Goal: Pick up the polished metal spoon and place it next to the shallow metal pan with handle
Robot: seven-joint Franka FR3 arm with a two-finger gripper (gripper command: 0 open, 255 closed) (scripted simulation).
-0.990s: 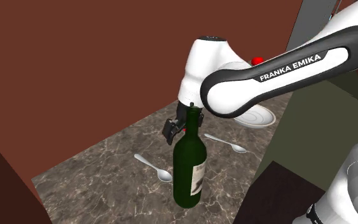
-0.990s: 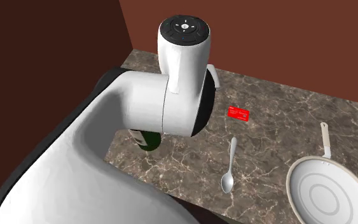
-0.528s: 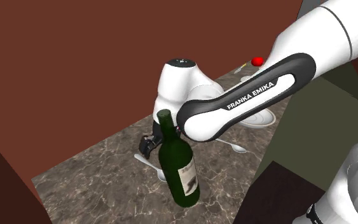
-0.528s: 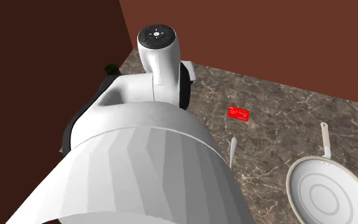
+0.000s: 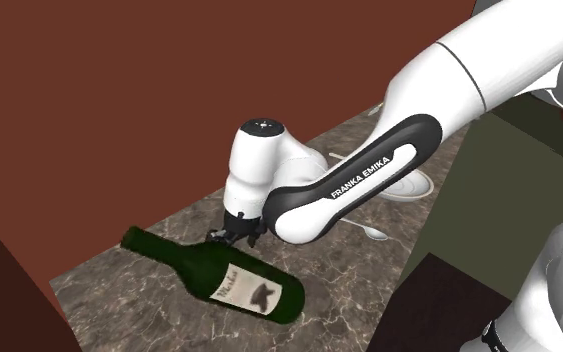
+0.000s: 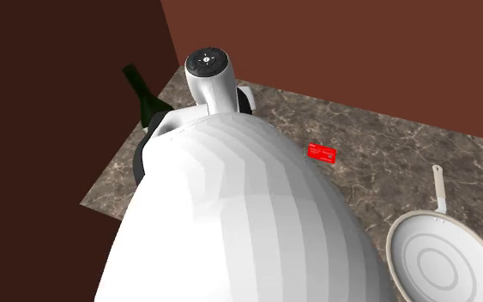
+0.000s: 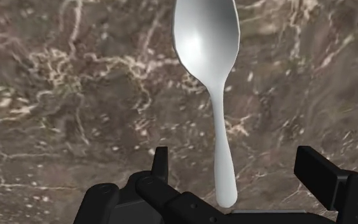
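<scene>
Gripper (image 7: 236, 159): hanging low over the countertop (image 7: 75, 95), pointing straight down at it; in the shoulder view, sitting under the arm's (image 5: 369, 170) wrist, just beside the bottle.
Fingers (image 7: 160, 162): standing wide apart, gripping nothing.
Spoon (image 7: 209, 76): lying flat on the countertop, bowl facing up and pointing away from the gripper; handle end resting between the two fingers, touching neither.
Bottle (image 5: 224, 283): dark green, tipping over near the countertop's front edge in the shoulder view, neck pointing toward that view's left, label facing up.
Pan (image 6: 441, 262): sitting by the countertop's near right corner in the second exterior view, handle pointing toward the back wall; lying well apart from the gripper.
Red card (image 6: 322, 153): lying flat around the middle of the countertop, between the arm and the pan.
Second spoon (image 5: 369, 231): lying near the countertop's edge at the shoulder view's right, partly hidden behind the arm.
</scene>
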